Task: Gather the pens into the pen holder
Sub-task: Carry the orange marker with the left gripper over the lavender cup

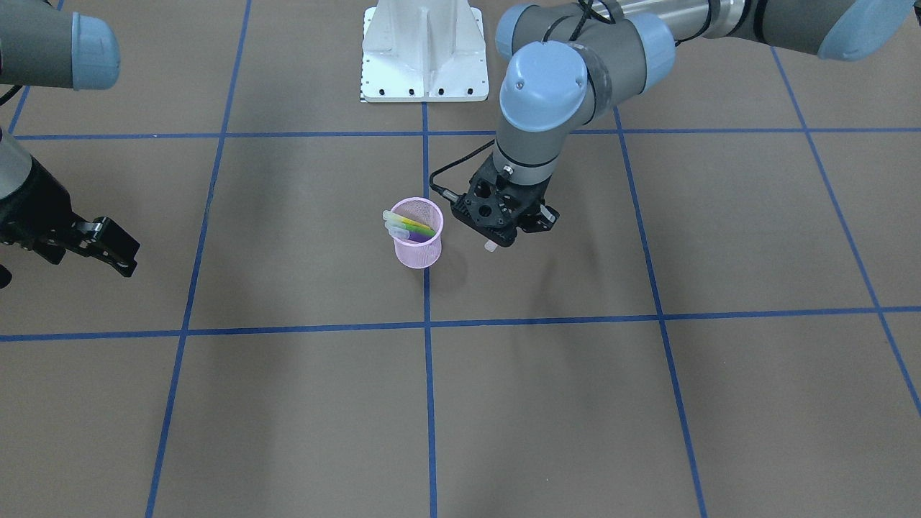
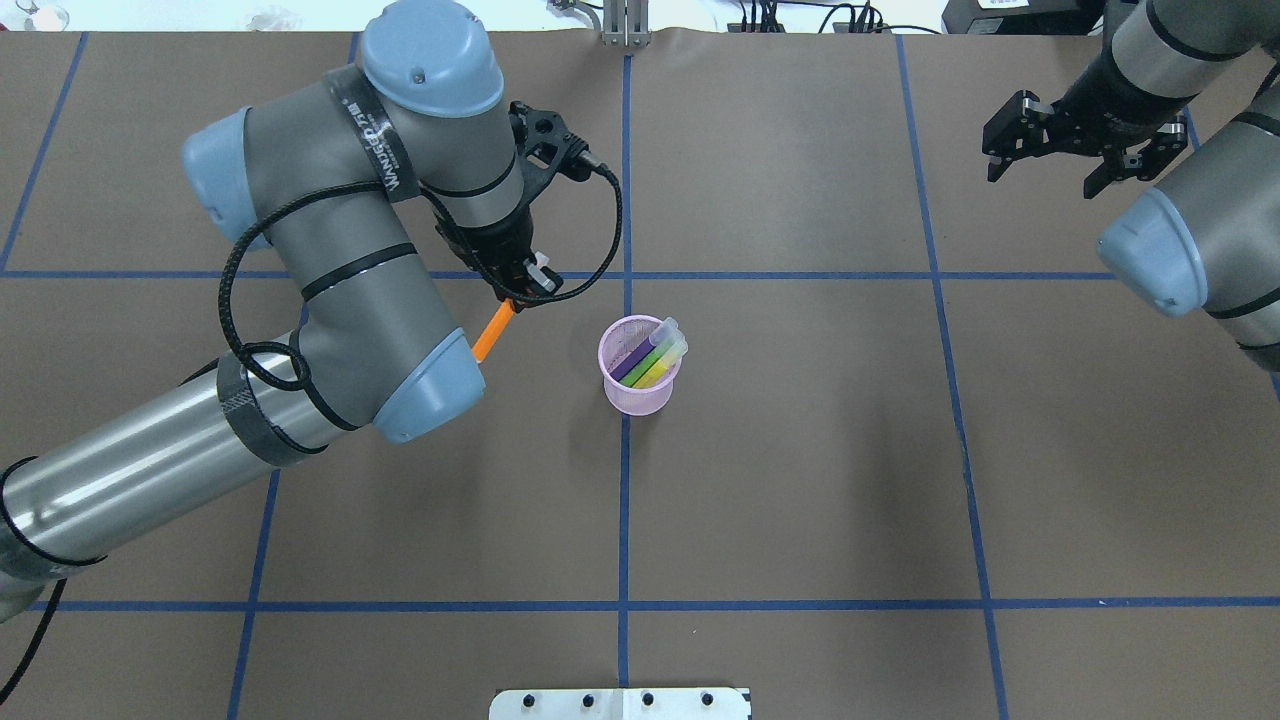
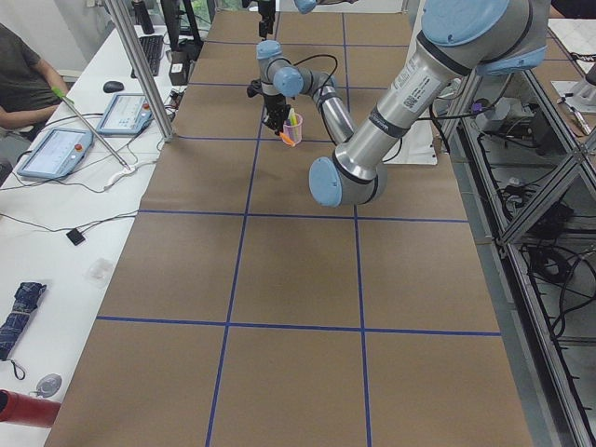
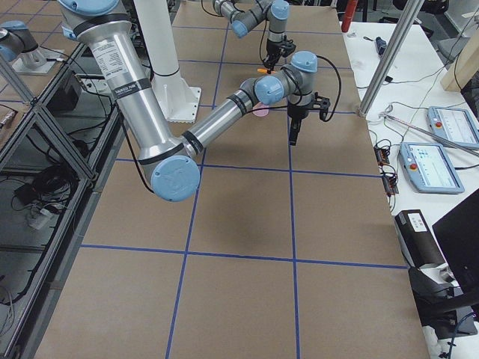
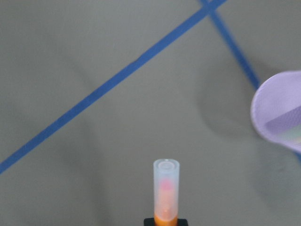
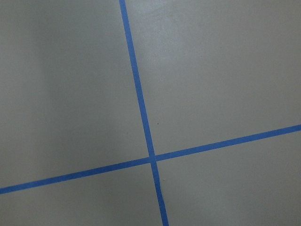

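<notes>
The pink mesh pen holder [image 2: 640, 385] [image 1: 419, 248] stands upright near the table's middle, on a blue tape line. A purple, a green and a yellow pen [image 2: 655, 357] lean inside it, pale caps up. My left gripper [image 2: 512, 298] [image 1: 505, 234] hangs just beside the holder, on the robot's left of it, and is shut on the orange pen [image 2: 492, 334]. That pen's translucent cap [image 5: 166, 181] points sideways over bare table, and the holder's rim [image 5: 277, 110] shows at the wrist view's right edge. Far off to the right, my right gripper [image 2: 1043, 178] [image 1: 119, 250] is open and holds nothing.
The white robot base [image 1: 424, 50] sits at the table's robot side. Blue tape lines [image 6: 141, 113] grid the brown table. A black cable [image 2: 600, 240] loops off the left wrist. Beyond the table edge, a person [image 3: 19, 84] sits at a desk with tablets [image 3: 56, 149].
</notes>
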